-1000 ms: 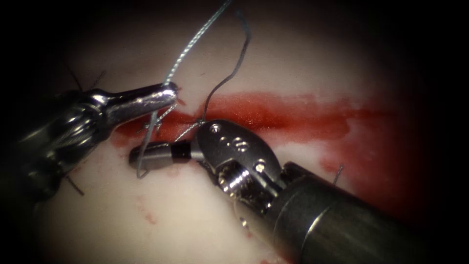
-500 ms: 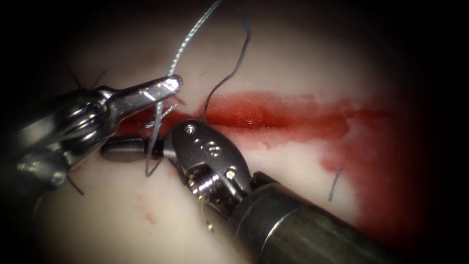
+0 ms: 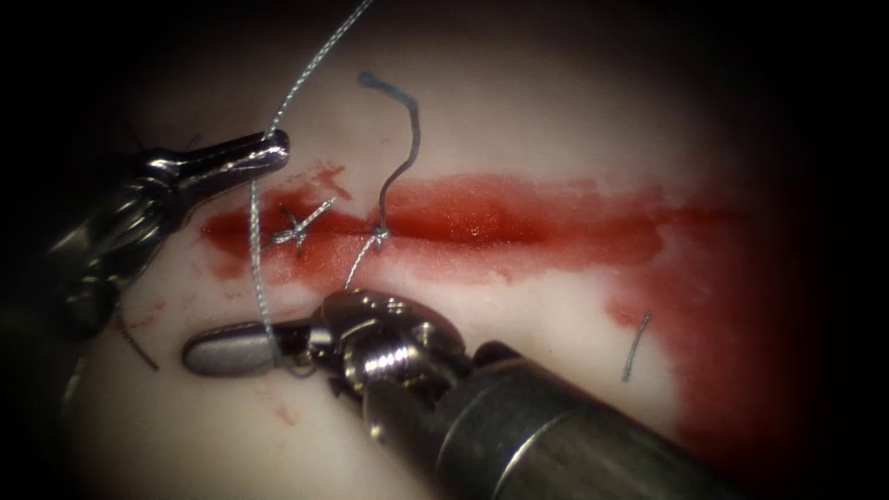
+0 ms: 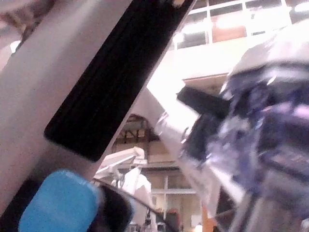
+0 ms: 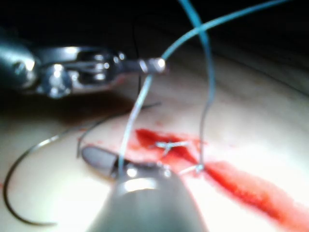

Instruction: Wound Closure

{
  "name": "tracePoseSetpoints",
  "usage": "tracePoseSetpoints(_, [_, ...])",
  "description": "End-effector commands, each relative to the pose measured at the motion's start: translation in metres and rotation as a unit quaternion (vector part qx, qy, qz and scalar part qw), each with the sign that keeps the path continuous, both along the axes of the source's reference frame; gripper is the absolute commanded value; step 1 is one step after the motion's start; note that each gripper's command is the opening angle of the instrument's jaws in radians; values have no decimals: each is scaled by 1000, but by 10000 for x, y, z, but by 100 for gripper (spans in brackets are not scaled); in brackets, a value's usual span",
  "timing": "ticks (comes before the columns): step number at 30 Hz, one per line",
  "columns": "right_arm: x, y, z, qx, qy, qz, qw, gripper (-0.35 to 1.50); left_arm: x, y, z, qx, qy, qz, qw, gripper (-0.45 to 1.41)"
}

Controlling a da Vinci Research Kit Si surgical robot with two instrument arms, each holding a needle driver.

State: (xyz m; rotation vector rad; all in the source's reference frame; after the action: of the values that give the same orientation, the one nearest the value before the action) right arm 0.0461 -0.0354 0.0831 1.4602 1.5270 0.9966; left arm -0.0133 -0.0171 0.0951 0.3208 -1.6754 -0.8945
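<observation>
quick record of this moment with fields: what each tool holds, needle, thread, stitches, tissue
left tool: shut on the thread, which bends at its tip
right tool: shut; the thread runs down to its fingers, hold unclear
needle: lying free on the tissue, held by neither tool, not in the tissue
knot: on the cut, with a dark tail curling up from it
earlier stitch: across the cut, left of the knot
cut end of thread: right, below the cut
tissue: red fluid along the cut
</observation>
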Motion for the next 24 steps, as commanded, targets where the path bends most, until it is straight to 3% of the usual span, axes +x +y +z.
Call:
tracePoseSetpoints(1, [3, 20, 0, 18, 3, 2, 1000, -35, -4, 10, 2, -10, 13, 3, 1000, -45])
tracePoseSetpoints(8, [-5, 39, -14, 89, 18, 15, 996, -35, -4, 3, 20, -25, 66, 13, 997, -45])
tracePoseSetpoints(18, [-2, 38, -28, 173, 42, 12, 984, -35, -8, -3, 29, -29, 82, 24, 996, -45])
tracePoseSetpoints(21, [-1, 43, -34, 193, 54, 30, 979, -35, -8, -4, 29, -27, 86, 27, 996, -45])
tracePoseSetpoints(24, [2, 52, -40, 203, 70, 82, 973, -35, -8, -6, 28, -27, 95, 25, 995, -45])
